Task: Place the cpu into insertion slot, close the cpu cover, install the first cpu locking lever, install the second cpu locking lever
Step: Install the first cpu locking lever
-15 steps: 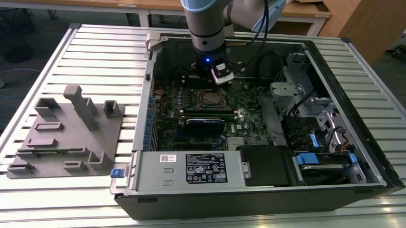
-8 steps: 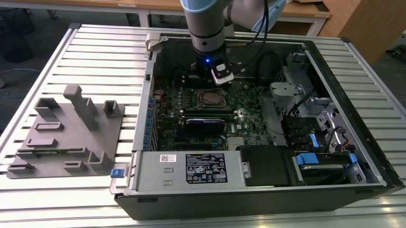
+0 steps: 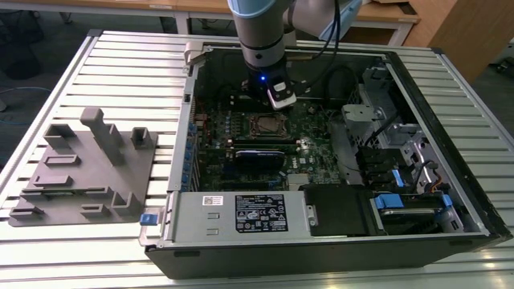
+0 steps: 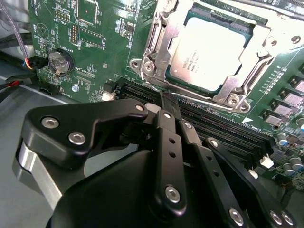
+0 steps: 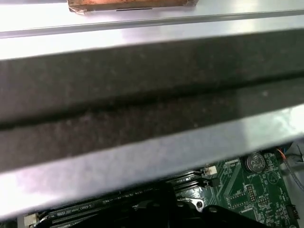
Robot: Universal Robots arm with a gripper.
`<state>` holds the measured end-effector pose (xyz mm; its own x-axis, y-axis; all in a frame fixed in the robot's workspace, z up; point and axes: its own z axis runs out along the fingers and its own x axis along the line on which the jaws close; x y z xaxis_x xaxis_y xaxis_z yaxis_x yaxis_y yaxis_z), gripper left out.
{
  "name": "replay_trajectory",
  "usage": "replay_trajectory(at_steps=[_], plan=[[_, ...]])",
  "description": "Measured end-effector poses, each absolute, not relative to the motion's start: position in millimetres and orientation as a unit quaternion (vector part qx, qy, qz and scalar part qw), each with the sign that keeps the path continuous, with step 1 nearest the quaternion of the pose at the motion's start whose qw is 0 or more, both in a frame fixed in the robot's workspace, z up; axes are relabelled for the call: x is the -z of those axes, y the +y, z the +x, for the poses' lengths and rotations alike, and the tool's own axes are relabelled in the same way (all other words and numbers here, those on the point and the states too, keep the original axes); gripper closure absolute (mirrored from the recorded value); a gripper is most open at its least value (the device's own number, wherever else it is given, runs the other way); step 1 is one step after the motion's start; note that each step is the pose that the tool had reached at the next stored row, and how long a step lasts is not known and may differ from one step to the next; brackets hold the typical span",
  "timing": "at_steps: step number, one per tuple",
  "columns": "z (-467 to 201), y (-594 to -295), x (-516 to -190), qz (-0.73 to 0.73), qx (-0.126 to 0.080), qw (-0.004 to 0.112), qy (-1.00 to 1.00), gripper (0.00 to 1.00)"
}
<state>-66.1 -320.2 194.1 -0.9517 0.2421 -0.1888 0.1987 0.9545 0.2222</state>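
Your dull silver-grey square cpu [image 4: 213,47] already sits in the metal-rimmed insertion slot [image 4: 147,66], with the thin silver cpu cover [image 4: 259,71] down over it. Your black tool [image 4: 167,105], fingers pressed together and empty, touches a thin lever at the slot's edge; levers look unfinished.

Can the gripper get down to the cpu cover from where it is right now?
Probably yes. The gripper sits beside the cpu cover, which lies over the cpu, with its fingertips right at the cover's edge and nothing standing above the cover.
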Motion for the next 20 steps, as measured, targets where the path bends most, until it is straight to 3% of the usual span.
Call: replay_trajectory(at_steps=[15, 20], plan=[[-66.0, -323.2, -191.1, 0.111, -0.099, 0.112, 0.982, 0.89], [-66.2, -324.7, -190.8, 0.113, -0.11, 0.111, 0.981, 0.89]])
